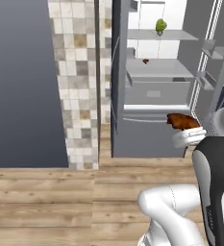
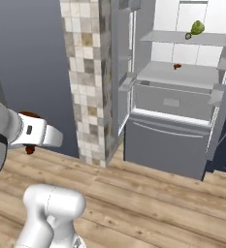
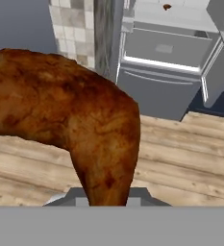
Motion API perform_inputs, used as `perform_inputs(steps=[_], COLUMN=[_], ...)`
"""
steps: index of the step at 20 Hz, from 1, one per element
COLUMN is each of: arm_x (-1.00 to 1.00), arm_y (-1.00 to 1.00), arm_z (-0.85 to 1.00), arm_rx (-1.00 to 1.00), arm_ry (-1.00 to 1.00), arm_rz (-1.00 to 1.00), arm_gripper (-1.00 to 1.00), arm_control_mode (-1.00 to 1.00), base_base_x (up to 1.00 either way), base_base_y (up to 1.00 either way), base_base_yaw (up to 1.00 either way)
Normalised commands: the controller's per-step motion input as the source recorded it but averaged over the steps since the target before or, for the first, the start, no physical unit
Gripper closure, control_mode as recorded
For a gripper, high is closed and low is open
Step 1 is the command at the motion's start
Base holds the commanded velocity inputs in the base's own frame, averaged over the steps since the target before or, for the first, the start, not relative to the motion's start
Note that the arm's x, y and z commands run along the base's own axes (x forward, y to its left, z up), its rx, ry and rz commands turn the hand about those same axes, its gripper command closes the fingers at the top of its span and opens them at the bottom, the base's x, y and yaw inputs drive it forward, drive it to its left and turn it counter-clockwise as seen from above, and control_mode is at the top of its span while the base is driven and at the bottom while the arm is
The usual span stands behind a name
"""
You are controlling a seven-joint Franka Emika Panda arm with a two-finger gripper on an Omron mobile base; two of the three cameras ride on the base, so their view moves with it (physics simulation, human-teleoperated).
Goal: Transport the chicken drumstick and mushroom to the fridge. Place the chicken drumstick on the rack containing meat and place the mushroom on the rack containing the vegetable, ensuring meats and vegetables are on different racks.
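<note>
A roasted brown chicken drumstick (image 3: 70, 120) is clamped in my gripper (image 1: 185, 129), which is shut on its narrow end. It looms large in the hand view and partly hides the fingertips. In the left base view the drumstick (image 1: 182, 120) hangs in front of the fridge's lower drawer, above the wooden floor. The fridge (image 1: 156, 91) stands open ahead. A green vegetable (image 1: 161, 25) sits on its upper rack. A small red-brown piece of meat (image 1: 145, 61) lies on the rack below it. The mushroom is out of view.
A tiled pillar (image 1: 77, 81) stands just left of the fridge, with a dark grey wall (image 1: 22, 81) beyond it. The open fridge door with its shelves (image 1: 214, 62) juts out on the right. Wooden floor (image 1: 60, 202) lies between me and the fridge.
</note>
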Motion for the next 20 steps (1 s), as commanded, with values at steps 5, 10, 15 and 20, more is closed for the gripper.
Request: perform_inputs(steps=[5, 10, 15, 20], arm_x=[0.00, 0.00, 0.00, 0.00], arm_y=[0.00, 0.00, 0.00, 0.00], arm_z=[0.00, 0.00, 0.00, 0.00], arm_rx=[0.00, 0.00, 0.00, 0.00], arm_ry=[0.00, 0.00, 0.00, 0.00], arm_rz=[0.00, 0.00, 0.00, 0.00], arm_gripper=[1.00, 1.00, 1.00, 1.00], arm_control_mode=[1.00, 1.00, 1.00, 1.00], base_base_x=[0.03, 0.94, 0.99, 1.00], base_base_y=[-1.00, -0.49, -0.41, -0.04], base_base_yaw=[0.00, 0.00, -0.09, -0.25])
